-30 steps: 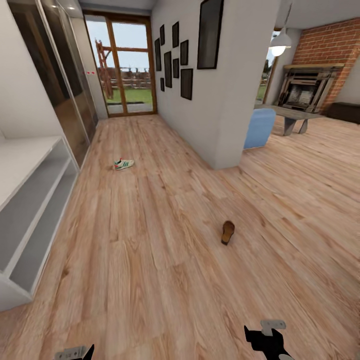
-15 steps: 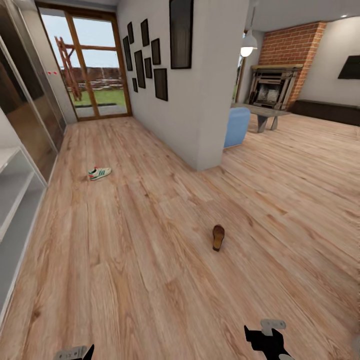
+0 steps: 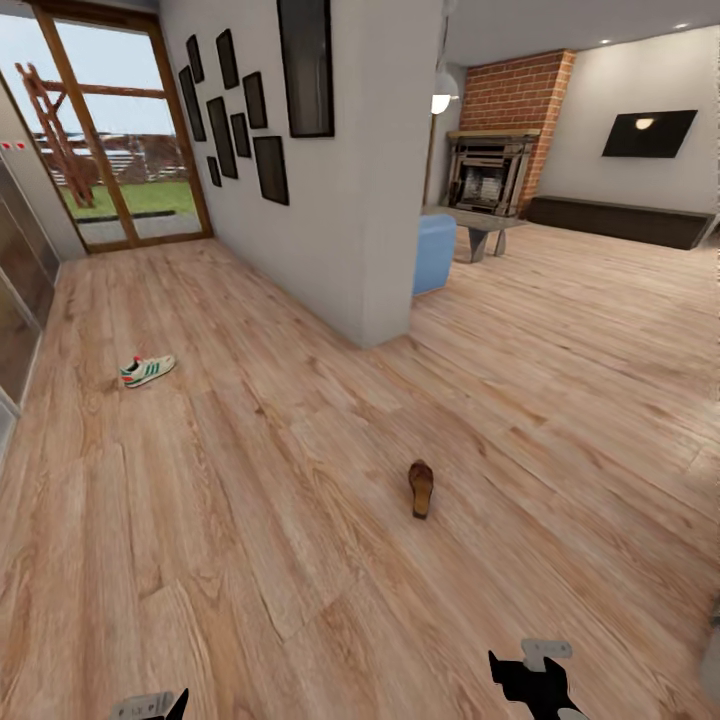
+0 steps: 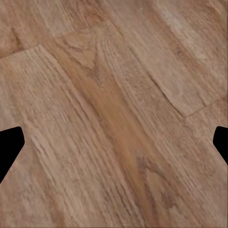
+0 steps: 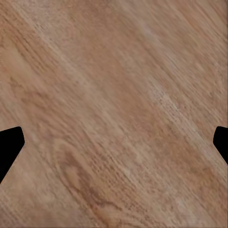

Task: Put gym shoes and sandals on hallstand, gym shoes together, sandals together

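A: Head view: one sandal [image 3: 421, 488] lies on the corridor floor [image 3: 250, 520] just ahead; one gym shoe [image 3: 147, 370] lies well apart, toward the glass door [image 3: 110, 150].

B: And my arms?

A: Left gripper [image 4: 114, 142] and right gripper [image 5: 114, 142] both hang over bare planks, jaws spread wide, holding nothing.

B: Risk, as I judge it?

A: The sandal is flat and thin; if I come down off-centre, the jaws may push it along the planks rather than catch it.
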You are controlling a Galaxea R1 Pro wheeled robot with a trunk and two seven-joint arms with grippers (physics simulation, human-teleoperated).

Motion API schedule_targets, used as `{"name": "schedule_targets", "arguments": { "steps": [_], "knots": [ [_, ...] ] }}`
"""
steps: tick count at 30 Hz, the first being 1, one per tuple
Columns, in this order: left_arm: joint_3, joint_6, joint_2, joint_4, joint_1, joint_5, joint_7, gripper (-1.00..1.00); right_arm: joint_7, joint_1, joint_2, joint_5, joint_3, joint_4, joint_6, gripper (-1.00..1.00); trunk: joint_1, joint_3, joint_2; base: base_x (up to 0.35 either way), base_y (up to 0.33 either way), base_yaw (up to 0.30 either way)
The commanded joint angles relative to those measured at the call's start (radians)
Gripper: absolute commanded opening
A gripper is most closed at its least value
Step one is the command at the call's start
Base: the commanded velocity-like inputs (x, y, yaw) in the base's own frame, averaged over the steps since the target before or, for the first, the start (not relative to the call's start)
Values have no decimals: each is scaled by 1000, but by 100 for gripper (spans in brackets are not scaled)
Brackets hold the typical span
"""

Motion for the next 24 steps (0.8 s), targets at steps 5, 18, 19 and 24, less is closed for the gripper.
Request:
{"name": "schedule_targets", "arguments": {
  "steps": [5, 18, 19, 24],
  "knots": [
    [2, 0, 0, 1, 0, 10, -10, 100, 2, -1, 0, -3, 1, 1, -4, 100, 0, -1, 0, 282, 211, -59],
    [2, 0, 0, 1, 0, 10, -10, 100, 4, -1, -1, -1, 2, 1, -4, 100, 0, -1, 0, 279, 192, -5],
    [2, 0, 0, 1, 0, 10, -10, 100, 4, -1, -1, -1, 2, 1, -4, 100, 0, -1, 0, 269, 148, 0],
    [2, 0, 0, 1, 0, 10, -10, 100, 1, -1, 5, -4, 2, 1, -4, 100, 0, -1, 0, 267, 140, -2]
  ]
}}
